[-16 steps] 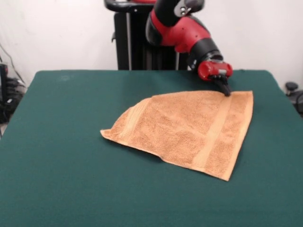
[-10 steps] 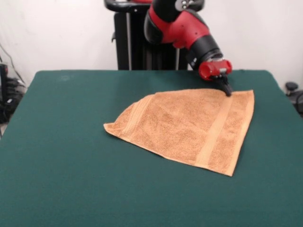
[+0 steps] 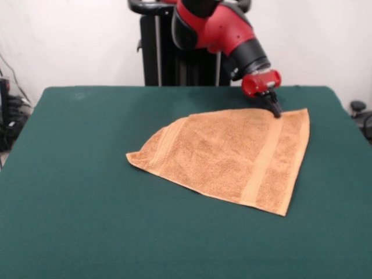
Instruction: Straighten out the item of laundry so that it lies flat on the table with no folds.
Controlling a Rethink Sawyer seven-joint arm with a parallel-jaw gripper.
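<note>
The orange-tan towel [image 3: 232, 157] lies right of centre on the dark green table [image 3: 75, 192]. It forms a fan shape, narrowing to a point at the left, with one woven band running down its right part and another slanting near its left end. It lies low, but its outline is not square. My gripper [image 3: 275, 110] comes down from the red arm onto the towel's far edge near the far right corner. Its black fingertips are together on the cloth there.
The robot's black pedestal [image 3: 174, 52] stands behind the table's far edge. Dark equipment and cables [image 3: 7, 116] sit off the left edge. A dark object [image 3: 361, 113] sits off the right edge.
The gripper has shifted slightly away from the camera, and the arm above it has swung left. The towel shifted a little with it, its left point moving slightly right.
</note>
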